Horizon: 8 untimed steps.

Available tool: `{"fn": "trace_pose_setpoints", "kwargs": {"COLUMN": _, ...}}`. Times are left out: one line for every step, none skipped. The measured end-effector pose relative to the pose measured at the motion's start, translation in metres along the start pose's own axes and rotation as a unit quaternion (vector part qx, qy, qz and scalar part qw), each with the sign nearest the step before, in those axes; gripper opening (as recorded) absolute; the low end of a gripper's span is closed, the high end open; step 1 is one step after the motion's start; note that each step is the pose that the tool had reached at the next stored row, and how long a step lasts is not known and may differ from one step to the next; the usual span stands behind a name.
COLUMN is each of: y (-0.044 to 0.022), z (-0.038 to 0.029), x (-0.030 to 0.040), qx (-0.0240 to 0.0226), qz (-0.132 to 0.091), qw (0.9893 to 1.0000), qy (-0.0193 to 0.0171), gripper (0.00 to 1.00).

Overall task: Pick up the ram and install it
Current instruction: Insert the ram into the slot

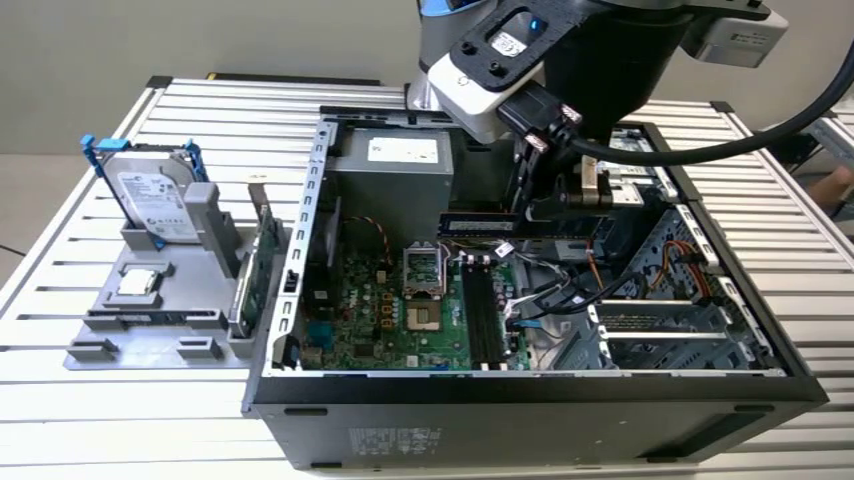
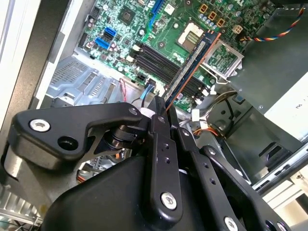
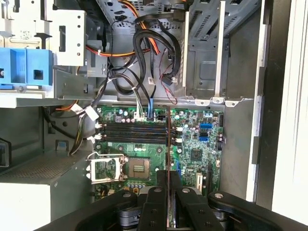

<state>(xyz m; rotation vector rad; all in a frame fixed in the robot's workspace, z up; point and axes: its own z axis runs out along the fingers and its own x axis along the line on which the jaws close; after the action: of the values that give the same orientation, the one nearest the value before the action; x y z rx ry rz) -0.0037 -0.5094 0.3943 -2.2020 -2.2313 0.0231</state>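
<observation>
The ram (image 1: 497,225) is a thin dark stick hanging level inside the open computer case (image 1: 534,395), above the motherboard (image 1: 367,310). My gripper (image 1: 554,215) is shut on the middle of it. The long black slots (image 1: 483,318) lie below the stick and run crosswise to it. In the second wrist view the ram (image 2: 192,67) juts out from the black fingers (image 2: 159,113) across the slots (image 2: 161,62). The first wrist view has the ram (image 3: 168,144) edge-on as a thin line rising from my gripper (image 3: 168,190), across the slots (image 3: 132,130).
A silver hard drive in a blue frame (image 1: 150,195) stands on a grey holder (image 1: 154,305) at the exterior view's left, with a green card (image 1: 262,255) beside the case wall. Inside the case are a power supply (image 1: 394,165), loose cables (image 1: 561,285) and drive bays (image 1: 667,320).
</observation>
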Motion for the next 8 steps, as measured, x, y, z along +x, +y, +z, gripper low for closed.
{"fn": "trace_pose_setpoints", "kwargs": {"y": 0.0, "z": 0.0, "x": 0.0, "qx": 0.0, "qz": 0.0, "qw": 1.0, "qy": 0.0, "gripper": 0.0}}
{"fn": "trace_pose_setpoints", "kwargs": {"y": 0.0, "z": 0.0, "x": 0.0, "qx": 0.0, "qz": 0.0, "qw": 1.0, "qy": 0.0, "gripper": 0.0}}
{"fn": "trace_pose_setpoints", "kwargs": {"y": 0.0, "z": 0.0, "x": 0.0, "qx": 0.0, "qz": 0.001, "qw": 1.0, "qy": 0.0, "gripper": 0.0}}
{"fn": "trace_pose_setpoints", "kwargs": {"y": 0.0, "z": 0.0, "x": 0.0, "qx": 0.0, "qz": 0.003, "qw": 1.0, "qy": 0.0, "gripper": 0.0}}
{"fn": "trace_pose_setpoints", "kwargs": {"y": 0.0, "z": 0.0, "x": 0.0, "qx": 0.0, "qz": 0.006, "qw": 1.0, "qy": 0.0001, "gripper": 0.0}}
{"fn": "trace_pose_setpoints", "kwargs": {"y": 0.0, "z": 0.0, "x": 0.0, "qx": 0.0, "qz": 0.009, "qw": 1.0, "qy": 0.0001, "gripper": 0.0}}
{"fn": "trace_pose_setpoints", "kwargs": {"y": 0.0, "z": 0.0, "x": 0.0, "qx": 0.0001, "qz": 0.012, "qw": 0.9999, "qy": 0.0002, "gripper": 0.0}}
{"fn": "trace_pose_setpoints", "kwargs": {"y": 0.0, "z": 0.0, "x": 0.0, "qx": 0.0001, "qz": 0.015, "qw": 0.9999, "qy": 0.0002, "gripper": 0.0}}
